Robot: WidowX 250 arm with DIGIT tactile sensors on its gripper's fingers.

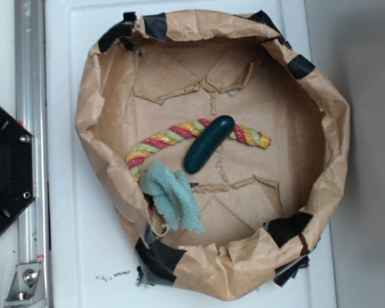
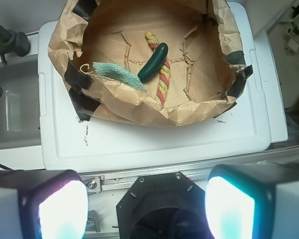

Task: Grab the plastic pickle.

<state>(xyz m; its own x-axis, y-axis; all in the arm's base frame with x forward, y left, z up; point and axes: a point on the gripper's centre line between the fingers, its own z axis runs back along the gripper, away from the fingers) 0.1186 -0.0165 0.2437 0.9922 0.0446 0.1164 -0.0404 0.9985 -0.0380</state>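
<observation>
A white plastic lid (image 1: 83, 256) carried one crumpled brown paper basket (image 1: 321, 115), round, its rolled rim patched with black tape. Inside lay one striped rope (image 1: 160, 138), twisted and curved, one fuzzy teal cloth (image 1: 174, 199) draped against the near-left wall, and one plastic pickle (image 1: 208, 144), smooth, glossy, dark green, resting across the rope near the basket's middle. The gripper (image 2: 147, 204) hung well back from the basket, its two fingers (image 2: 40, 204) spread wide, holding nothing.
</observation>
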